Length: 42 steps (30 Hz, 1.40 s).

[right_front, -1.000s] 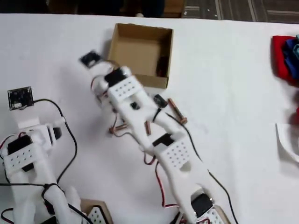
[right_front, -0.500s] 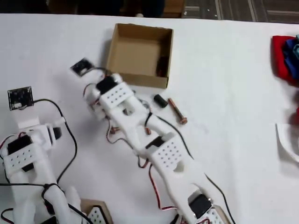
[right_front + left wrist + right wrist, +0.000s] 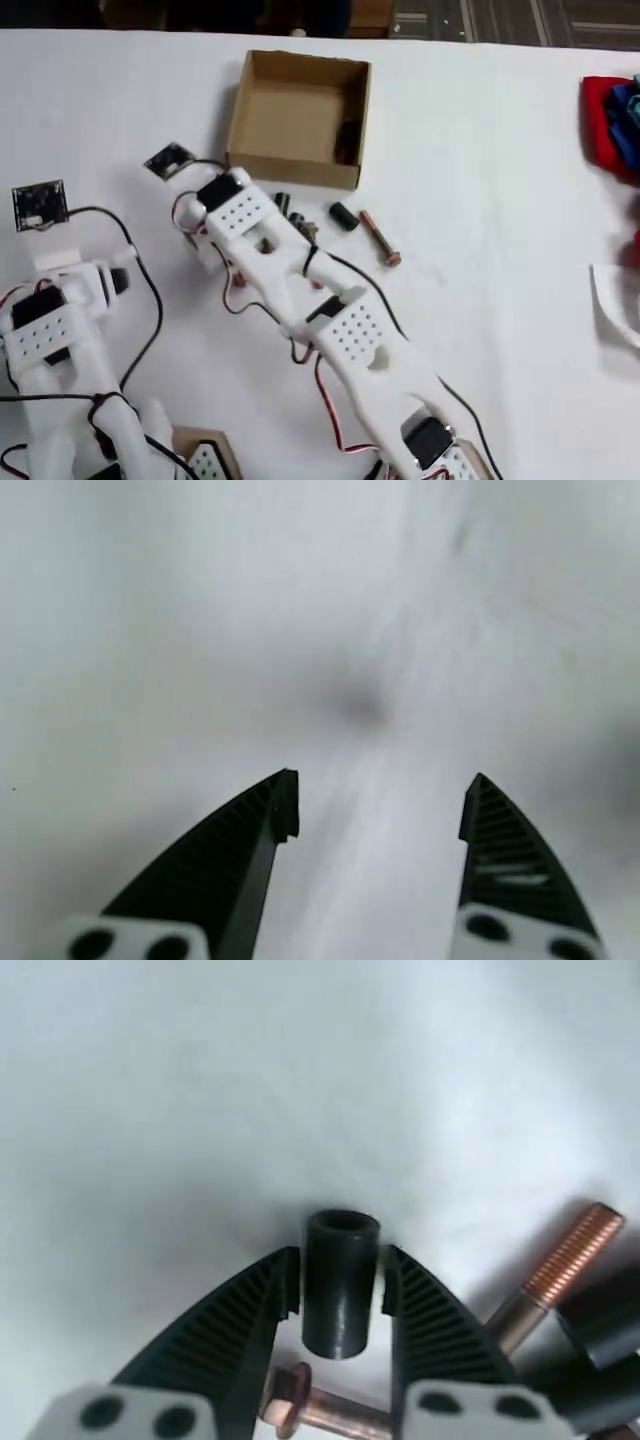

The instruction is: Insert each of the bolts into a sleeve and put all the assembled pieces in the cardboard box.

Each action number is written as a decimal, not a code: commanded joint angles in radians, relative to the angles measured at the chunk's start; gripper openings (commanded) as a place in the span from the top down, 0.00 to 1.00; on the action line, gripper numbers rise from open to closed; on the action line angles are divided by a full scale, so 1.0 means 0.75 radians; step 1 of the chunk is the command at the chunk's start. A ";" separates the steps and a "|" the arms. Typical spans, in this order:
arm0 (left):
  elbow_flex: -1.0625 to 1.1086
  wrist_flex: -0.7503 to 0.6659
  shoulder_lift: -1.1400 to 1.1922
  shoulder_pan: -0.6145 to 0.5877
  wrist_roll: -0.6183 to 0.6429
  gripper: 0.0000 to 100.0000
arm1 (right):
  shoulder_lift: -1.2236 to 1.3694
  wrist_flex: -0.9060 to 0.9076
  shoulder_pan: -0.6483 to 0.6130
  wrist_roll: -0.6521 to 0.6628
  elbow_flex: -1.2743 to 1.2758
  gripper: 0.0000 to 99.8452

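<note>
From above, the cardboard box (image 3: 290, 170) sits open on the white tabletop (image 3: 480, 150). A dark piece (image 3: 347, 140) rests against its inner wall on the side toward the red cloth (image 3: 603, 115), too small to tell what it is. The right arm (image 3: 350, 335) lies across the tabletop from the near edge, its wrist just short of the box's near wall. A dark sleeve (image 3: 283, 203) shows just beside that wrist. Farther toward the cloth lie a loose sleeve (image 3: 343, 216) and a loose bolt (image 3: 379, 238), near each other but apart. The left arm (image 3: 50, 330) is well apart from the box.

From the left wrist, the left hand (image 3: 380, 800) is spread wide over white tabletop.

From the right wrist, the right hand (image 3: 340, 1280) is parted, one finger on each side of an upright sleeve (image 3: 342, 1310). A thin gap seems to show on each side, so it is not gripped. A copper bolt head (image 3: 290, 1405) lies on the tabletop between the fingers, on the wrist side of that sleeve. A threaded bolt (image 3: 565, 1260) lies off to one side beside another black sleeve (image 3: 600, 1325); I cannot tell whether they are joined.
</note>
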 commanded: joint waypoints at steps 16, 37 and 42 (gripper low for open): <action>-0.062 0.012 -0.004 0.117 0.051 0.72 | -0.171 0.263 0.185 0.008 -0.276 0.98; 0.124 -0.364 -0.006 1.004 0.974 0.72 | -0.942 0.431 0.703 0.010 0.155 0.98; 0.199 -0.479 -0.004 1.019 1.397 0.72 | -1.028 0.429 0.709 0.072 0.254 0.98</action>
